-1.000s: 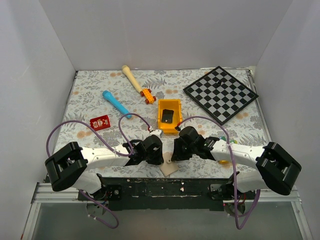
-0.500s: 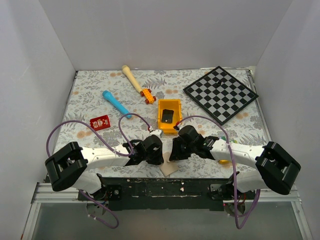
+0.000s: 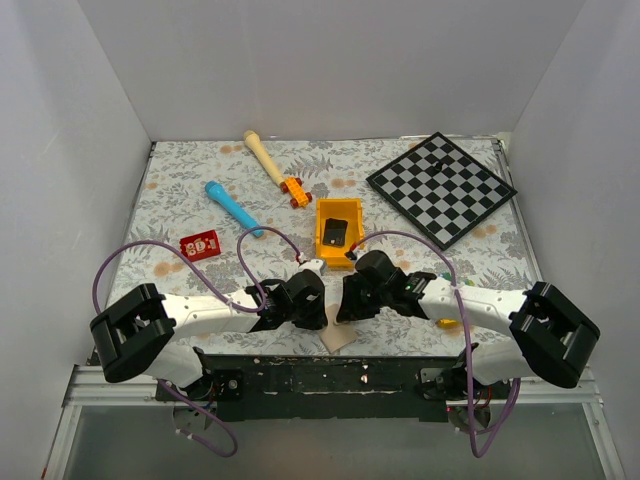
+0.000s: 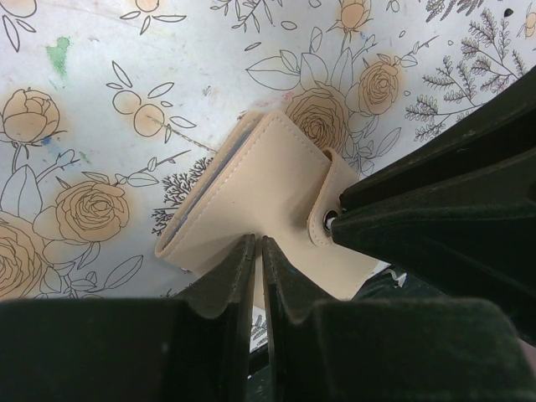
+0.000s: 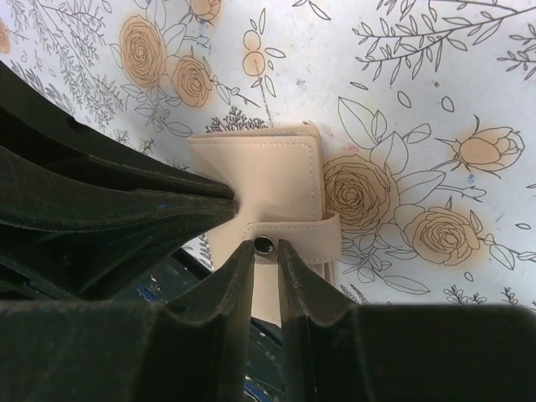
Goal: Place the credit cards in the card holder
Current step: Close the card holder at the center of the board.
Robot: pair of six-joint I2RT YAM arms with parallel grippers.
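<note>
Both arms are in tight at the near edge of the worktop [image 3: 180, 190], meeting over the holder [image 4: 268, 193]. It lies folded, its tab wrapped over the front. The left gripper [image 4: 258, 251] has its jaws almost together, at the holder's left side. The right gripper [image 5: 265, 251] has its jaws narrowed onto the snap tab [image 5: 293, 233], the button showing right between the tips. Out on the left, well apart from all this, a red card [image 3: 200, 244] lies flat. The bin [image 3: 320, 232] sits just beyond the grippers.
</note>
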